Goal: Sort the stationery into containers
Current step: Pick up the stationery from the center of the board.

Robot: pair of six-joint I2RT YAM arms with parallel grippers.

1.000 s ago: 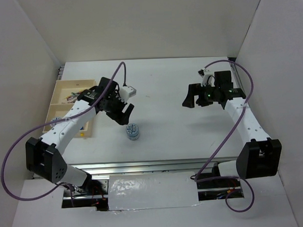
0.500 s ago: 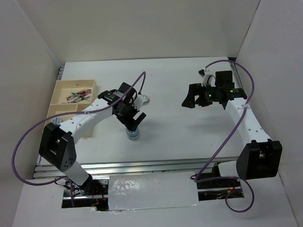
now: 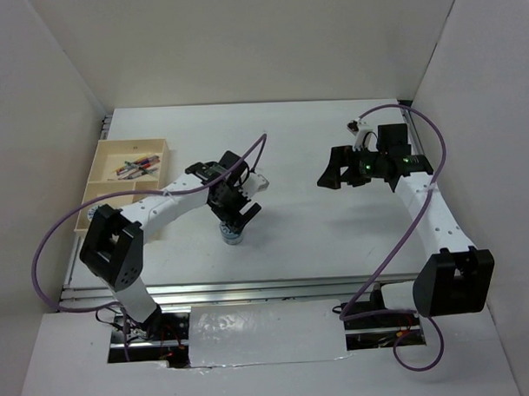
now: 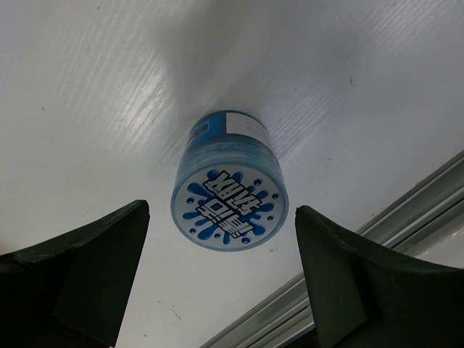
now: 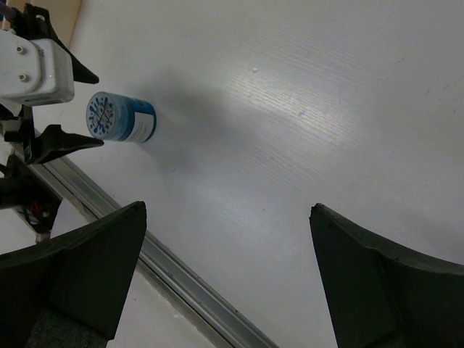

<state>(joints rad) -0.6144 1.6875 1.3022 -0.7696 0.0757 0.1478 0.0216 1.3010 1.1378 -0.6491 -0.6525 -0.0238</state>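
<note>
A small round blue jar with a blue-and-white patterned lid [image 3: 234, 235] stands on the white table near the front rail. My left gripper [image 3: 234, 216] is open and hangs right above it. In the left wrist view the jar [image 4: 230, 199] sits between the two spread fingertips, touching neither. My right gripper [image 3: 338, 176] is open and empty, held above the table at the right. In the right wrist view the jar [image 5: 119, 118] shows far off at the upper left. The light-wood tray [image 3: 106, 151] lies at the far left, with several pens [image 3: 137, 165] in its back compartment.
A metal rail [image 3: 250, 290] runs along the table's front edge, close to the jar. White walls enclose the table on the left, back and right. The left arm's forearm [image 3: 160, 206] reaches across the tray's near corner.
My left gripper has swung right from beside the tray and come down over the jar. The jar and the right arm have not moved.
</note>
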